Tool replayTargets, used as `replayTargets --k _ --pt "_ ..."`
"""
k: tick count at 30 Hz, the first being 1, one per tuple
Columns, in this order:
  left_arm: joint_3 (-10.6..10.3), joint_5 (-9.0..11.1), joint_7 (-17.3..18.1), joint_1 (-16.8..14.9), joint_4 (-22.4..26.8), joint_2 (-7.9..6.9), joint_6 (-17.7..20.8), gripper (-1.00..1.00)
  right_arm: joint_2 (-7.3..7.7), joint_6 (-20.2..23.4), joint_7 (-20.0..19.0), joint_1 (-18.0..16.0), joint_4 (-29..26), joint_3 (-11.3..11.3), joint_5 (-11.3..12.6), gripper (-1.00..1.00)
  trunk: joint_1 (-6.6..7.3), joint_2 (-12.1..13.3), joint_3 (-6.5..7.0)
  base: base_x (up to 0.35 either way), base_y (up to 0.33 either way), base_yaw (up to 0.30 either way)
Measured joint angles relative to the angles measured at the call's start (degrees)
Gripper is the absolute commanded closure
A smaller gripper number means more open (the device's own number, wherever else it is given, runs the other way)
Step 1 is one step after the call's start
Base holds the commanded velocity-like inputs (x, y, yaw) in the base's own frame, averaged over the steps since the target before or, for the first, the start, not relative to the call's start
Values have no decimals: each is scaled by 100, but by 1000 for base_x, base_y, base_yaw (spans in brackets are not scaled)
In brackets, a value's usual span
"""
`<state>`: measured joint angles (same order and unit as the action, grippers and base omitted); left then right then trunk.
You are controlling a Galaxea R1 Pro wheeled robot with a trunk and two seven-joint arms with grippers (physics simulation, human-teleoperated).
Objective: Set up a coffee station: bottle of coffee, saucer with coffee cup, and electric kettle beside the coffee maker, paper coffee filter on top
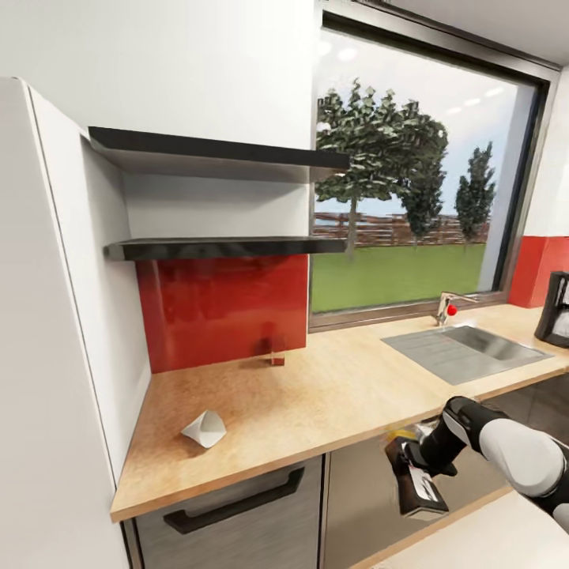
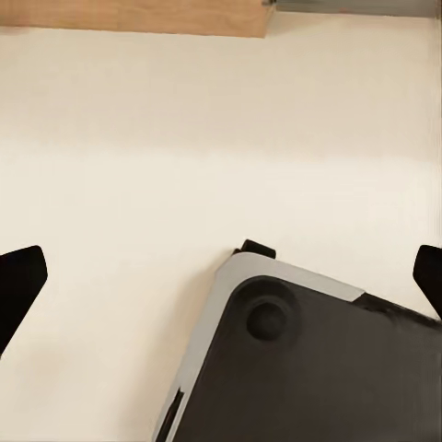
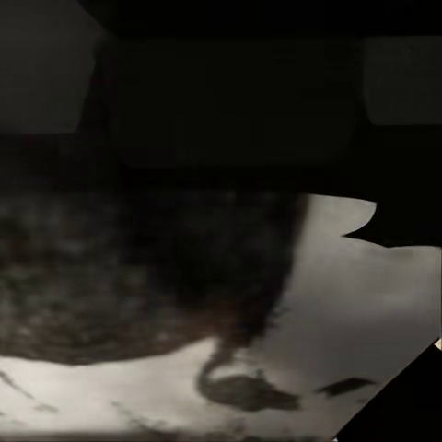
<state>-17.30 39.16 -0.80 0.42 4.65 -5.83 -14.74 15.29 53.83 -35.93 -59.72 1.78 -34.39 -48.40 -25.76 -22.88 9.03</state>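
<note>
The bottle of coffee (image 1: 412, 466) sits in the right gripper (image 1: 415, 470), low at the near right in front of the grey cabinets, below the countertop's front edge; it's tipped, long axis slanting down toward the near right, with a bit of yellow-gold cap showing at its upper far end and the white label lower down. The right gripper is clamped around it, and in the right wrist view the bottle (image 3: 147, 276) is just a dark blurry mass right up against the camera. The left gripper (image 2: 221, 276) has its two dark fingertips spread wide apart with nothing between them, over pale floor and a corner of the robot's base (image 2: 304, 368). On the beige countertop (image 1: 332, 403) the paper coffee filter (image 1: 205, 429) lies near the left front. The two boards of the kitchen shelf (image 1: 221, 247) hang over a red backsplash (image 1: 221, 308). Further right: window (image 1: 411, 174), sink (image 1: 466, 348), and the coffee maker (image 1: 555, 310) at the far right edge.
</note>
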Motion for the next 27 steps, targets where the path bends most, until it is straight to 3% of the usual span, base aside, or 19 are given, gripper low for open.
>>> replayTargets --k 3,4,5,6,8,9,11,12,13,14,15,16,17,18,19,21,22,25,27 --pt "3 0 0 -1 96 1 -12 -100 50 -235 100 260 -4 16 -5 100 0 0 20 0 0 -232" --pt "3 2 0 -2 127 7 -72 -100 102 -350 291 407 -6 -28 26 100 0 -1 26 0 0 -228" --pt "4 3 0 -1 139 10 -141 -100 121 -421 344 459 -8 93 -56 100 0 1 33 0 0 -226" --pt "4 4 0 -2 148 12 -221 -100 142 -499 436 553 -5 -19 21 100 0 -1 40 0 0 -219" --pt "5 4 0 -1 158 16 -365 -100 162 -709 546 728 -3 31 -5 100 0 0 53 0 0 -188" --pt "5 9 -3 1 160 16 -458 -100 167 -907 628 925 8 -54 49 100 1 -2 58 0 0 -104" --pt "17 55 -3 3 188 15 -595 -100 158 -1265 690 1263 5 15 29 100 0 0 63 0 0 -50" --pt "25 76 -4 5 245 19 -624 -100 151 -1633 714 1532 4 -63 77 100 0 -1 65 0 0 -22" --pt "31 81 -5 4 268 22 -630 -100 146 -1806 719 1664 5 84 17 100 0 1 64 0 0 -17" --pt "36 88 -6 2 300 29 -637 -100 138 -2118 728 1869 9 -52 77 100 0 -2 66 0 0 -9" --pt "39 92 -5 1 333 61 -642 -100 122 -2572 759 2196 20 -53 66 100 0 -1 66 0 0 -6" --pt "39 94 -4 2 344 96 -633 -100 112 -2854 807 2452 10 83 26 100 0 1 65 0 0 -5" --pt "38 94 -3 1 345 118 -626 -100 108 -2990 839 2545 7 32 44 100 0 0 66 18 0 -2" --pt "27 80 -1 1 347 186 -613 -100 100 -3394 950 2810 -11 -142 85 100 0 -2 68 57 0 -1" --pt "33 84 -1 4 348 221 -604 -100 98 -3715 1027 3064 12 90 29 100 1 0 66 99 0 -1" --pt "34 78 0 0 344 310 -594 -100 91 -4536 1220 3448 6 -49 59 100 2 -4 63 202 0 0" --pt "35 72 0 0 342 336 -593 -100 90 -4700 1279 3537 13 43 56 100 2 0 58 262 0 0" --pt "30 48 -5 2 324 480 -586 -100 78 -5274 1770 3812 9 -31 193 100 3 -1 38 302 0 -47" --pt "20 34 -6 2 305 604 -585 -100 70 -5481 2146 3928 7 -38 474 100 3 -1 21 328 0 -122"
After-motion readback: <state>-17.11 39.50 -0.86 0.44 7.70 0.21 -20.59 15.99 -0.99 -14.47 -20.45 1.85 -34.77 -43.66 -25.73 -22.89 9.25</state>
